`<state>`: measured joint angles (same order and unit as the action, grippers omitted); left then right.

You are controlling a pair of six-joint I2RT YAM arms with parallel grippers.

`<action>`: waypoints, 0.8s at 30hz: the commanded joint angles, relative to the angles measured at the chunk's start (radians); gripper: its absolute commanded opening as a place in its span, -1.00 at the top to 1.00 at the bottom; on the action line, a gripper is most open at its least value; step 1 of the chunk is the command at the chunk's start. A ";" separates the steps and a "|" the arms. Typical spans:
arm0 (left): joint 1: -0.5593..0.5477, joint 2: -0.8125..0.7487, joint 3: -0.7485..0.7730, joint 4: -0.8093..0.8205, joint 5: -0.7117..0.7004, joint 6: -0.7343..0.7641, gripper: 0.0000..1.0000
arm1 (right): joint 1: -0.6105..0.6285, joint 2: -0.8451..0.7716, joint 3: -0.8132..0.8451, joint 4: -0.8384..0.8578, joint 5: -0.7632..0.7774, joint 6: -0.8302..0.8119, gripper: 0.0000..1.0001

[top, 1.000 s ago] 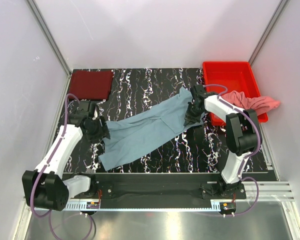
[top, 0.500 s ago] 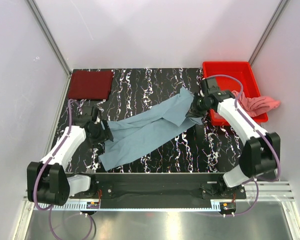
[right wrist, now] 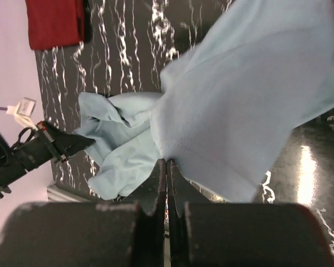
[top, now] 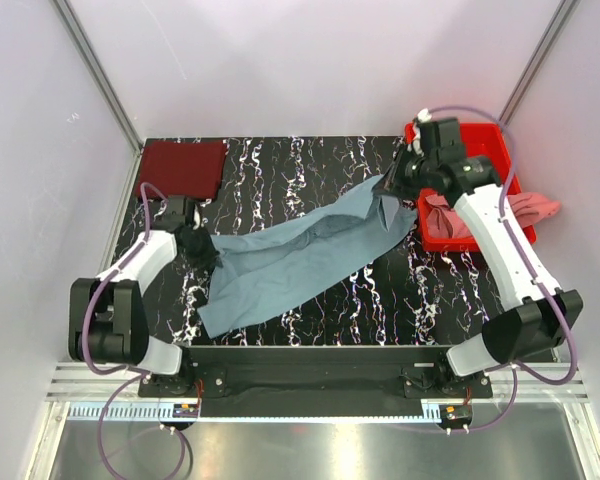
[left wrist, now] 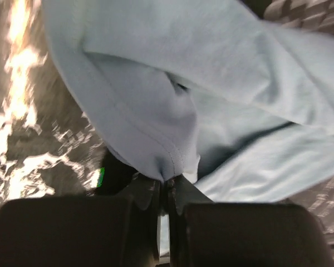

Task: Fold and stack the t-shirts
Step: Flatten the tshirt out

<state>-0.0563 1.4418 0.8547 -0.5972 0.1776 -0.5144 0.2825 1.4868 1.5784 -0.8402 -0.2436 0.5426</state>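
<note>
The grey-blue t-shirt (top: 295,258) lies stretched slantwise across the black marbled table (top: 310,160), from front left to back right. My left gripper (top: 202,256) is shut on its left hem (left wrist: 156,161), low at the table. My right gripper (top: 392,185) is shut on the shirt's far right edge (right wrist: 178,146) and holds that end raised off the table. A folded maroon t-shirt (top: 183,168) lies flat at the back left corner. The salmon pink t-shirt (top: 520,207) hangs over the right rim of the red tray (top: 458,140).
The red tray stands at the back right corner, right behind my right arm. White enclosure walls (top: 40,200) and metal posts close in the table on the left, back and right. A black rail (top: 310,365) runs along the near edge between the arm bases.
My left gripper has closed on the grey-blue shirt's left hem after moving down toward the table. My right gripper has lifted the shirt's right end up and back toward the tray.
</note>
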 commanded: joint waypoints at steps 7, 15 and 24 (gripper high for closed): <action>0.004 -0.545 0.181 -0.142 -0.090 -0.016 1.00 | -0.008 -0.198 0.345 -0.167 0.257 -0.044 1.00; 0.004 -0.931 0.401 -0.352 -0.130 -0.049 1.00 | -0.008 -0.440 0.457 -0.192 0.414 -0.058 1.00; 0.004 -0.992 0.708 -0.576 -0.110 -0.042 1.00 | -0.006 -0.540 0.771 -0.306 0.354 -0.055 1.00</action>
<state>-0.0566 0.4461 1.4837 -1.0931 0.0792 -0.5591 0.2787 0.9180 2.2787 -1.1007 0.1112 0.4950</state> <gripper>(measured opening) 0.047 0.010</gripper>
